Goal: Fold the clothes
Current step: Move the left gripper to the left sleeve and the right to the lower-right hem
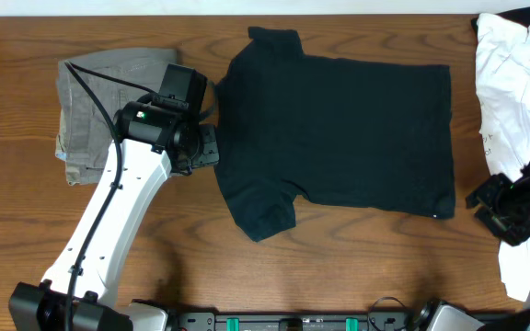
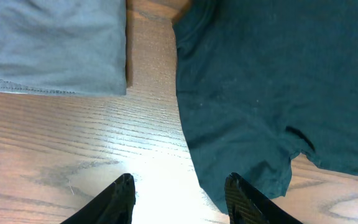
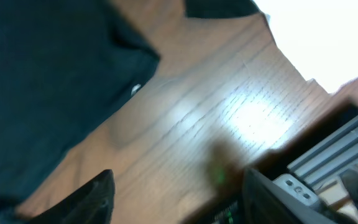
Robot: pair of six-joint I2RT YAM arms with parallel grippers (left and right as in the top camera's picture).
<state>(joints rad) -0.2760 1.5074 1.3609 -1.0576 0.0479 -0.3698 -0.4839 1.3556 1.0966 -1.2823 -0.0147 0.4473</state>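
Our left hand [image 2: 180, 183] hangs released over bare worktop [image 2: 73, 143] beside a sleeve of the black T-shirt [image 1: 339, 129]; our right hand [image 3: 179, 186] is released too, gripping nothing. We see the shirt spread flat mid-worktop, sleeves out: no fold made yet, so all the folding is left.

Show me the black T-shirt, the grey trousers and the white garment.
black T-shirt [image 1: 339, 138], overhead view, middle of chest
grey trousers [image 1: 81, 138], overhead view, folded left part
white garment [image 1: 513, 83], overhead view, crumpled upper part
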